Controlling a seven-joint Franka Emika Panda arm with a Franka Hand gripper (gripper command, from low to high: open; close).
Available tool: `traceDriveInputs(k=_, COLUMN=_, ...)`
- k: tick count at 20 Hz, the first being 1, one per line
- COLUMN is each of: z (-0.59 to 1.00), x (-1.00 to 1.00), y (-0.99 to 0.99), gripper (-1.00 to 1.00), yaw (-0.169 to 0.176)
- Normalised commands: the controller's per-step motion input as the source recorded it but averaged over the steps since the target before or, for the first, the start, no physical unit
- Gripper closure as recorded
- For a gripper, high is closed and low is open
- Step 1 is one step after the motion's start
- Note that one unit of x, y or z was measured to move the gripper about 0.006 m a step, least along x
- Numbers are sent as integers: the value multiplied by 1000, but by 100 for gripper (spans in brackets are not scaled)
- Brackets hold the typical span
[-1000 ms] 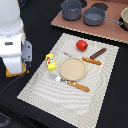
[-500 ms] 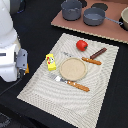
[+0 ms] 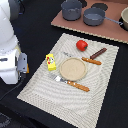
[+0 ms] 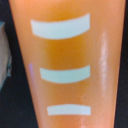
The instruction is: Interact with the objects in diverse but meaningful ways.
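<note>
From the exterior view I see the white arm at the exterior view's left, over the dark worktop, beside the striped placemat. I can make out the grey gripper in that view, at the left edge by the arm; it grips nothing, but the wrist view shows no fingers, so I cannot tell how far open it is.

My wrist view is filled by the orange-yellow bread loaf, glossy, with three pale curved score marks across it, very close to the lens. I cannot find that loaf in the exterior view, so I cannot say where it sits relative to the mat.

On the placemat, the round tan plate lies near the middle. The red tomato sits beyond it, toward the brown board carrying two grey pots. The dark brown sausage lies slanted just beside the plate on the exterior view's right, next to an orange-handled utensil. The yellow block with red marks stands near the plate on the exterior view's left. Another orange-handled utensil lies along the plate's near side, just beside its rim
</note>
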Motion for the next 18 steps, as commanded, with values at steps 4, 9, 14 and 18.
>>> traceDriveInputs(k=4, z=356, x=-9, y=0, gripper=100, yaw=31)
traceDriveInputs(k=9, z=534, x=29, y=-73, gripper=100, yaw=16)
traceDriveInputs(k=14, z=994, x=624, y=-249, gripper=100, yaw=-71)
traceDriveInputs(k=18, z=961, x=809, y=-281, gripper=100, yaw=-71)
